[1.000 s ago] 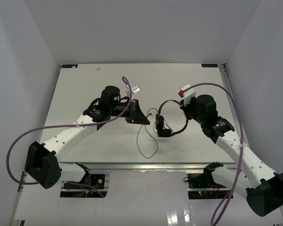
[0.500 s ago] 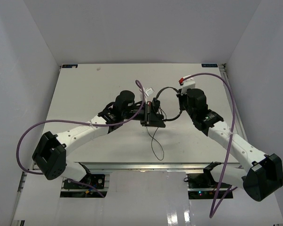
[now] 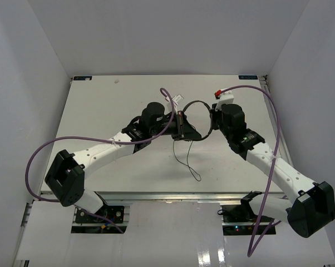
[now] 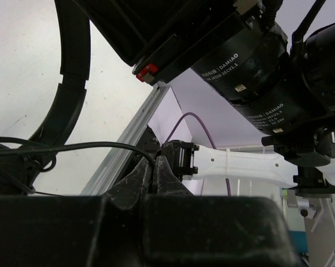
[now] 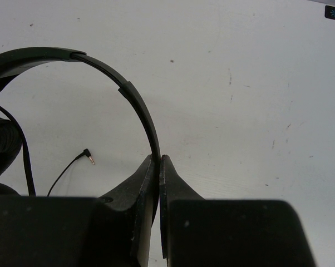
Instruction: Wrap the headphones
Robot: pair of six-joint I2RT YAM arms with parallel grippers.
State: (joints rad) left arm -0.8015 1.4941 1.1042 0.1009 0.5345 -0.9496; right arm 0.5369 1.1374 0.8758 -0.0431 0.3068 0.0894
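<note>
Mid-frame up top: right gripper (image 5: 158, 162) clamped tight on the headphones (image 5: 56, 54) headband, left gripper (image 4: 154, 166) pinching their cord (image 4: 73, 146).

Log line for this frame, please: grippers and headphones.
left gripper: shut on cord | right gripper: shut on headband | headphones: held between both arms | plug: free, not held

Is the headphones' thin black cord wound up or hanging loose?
Loose: the thin black cord trails unwound over the white table, its plug lying free.
</note>
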